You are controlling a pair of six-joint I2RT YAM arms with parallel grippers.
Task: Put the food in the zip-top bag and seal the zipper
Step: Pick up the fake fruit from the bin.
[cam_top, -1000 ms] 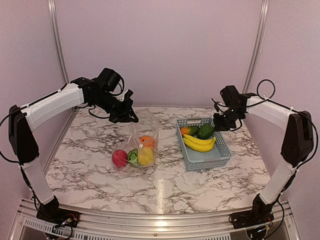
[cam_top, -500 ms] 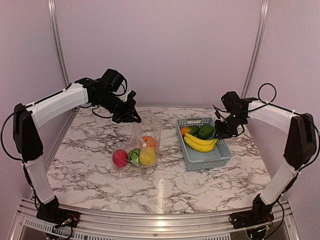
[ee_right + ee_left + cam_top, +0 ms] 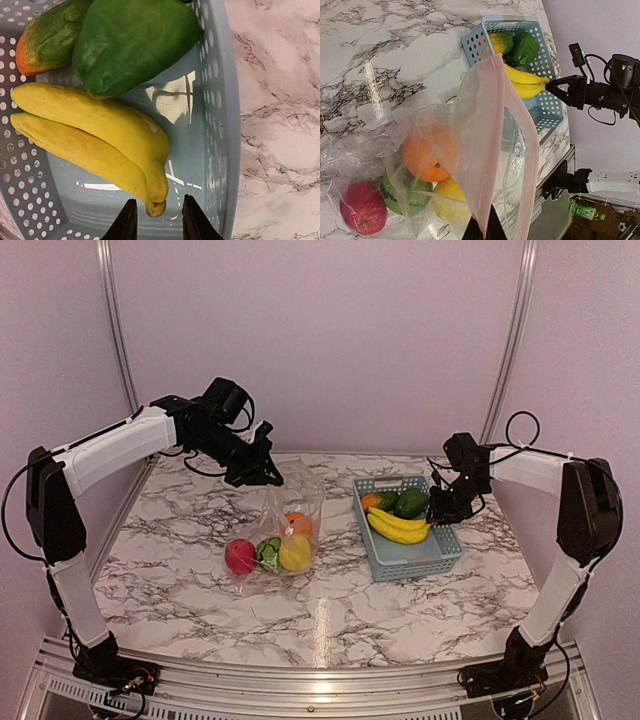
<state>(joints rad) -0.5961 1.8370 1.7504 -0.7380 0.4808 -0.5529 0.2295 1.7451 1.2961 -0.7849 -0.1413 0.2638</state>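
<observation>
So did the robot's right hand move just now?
Yes. In the top view, the right gripper has come down from the far right corner of the basket, along its right rim, toward the banana tip.

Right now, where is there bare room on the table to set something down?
Bare: the near strip of the white marble tabletop, in front of the clear crinkly plastic bag and the grey-blue slotted basket; also left of the bag. Crowded: the basket's far half, holding yellow bananas and a green pepper.
</observation>
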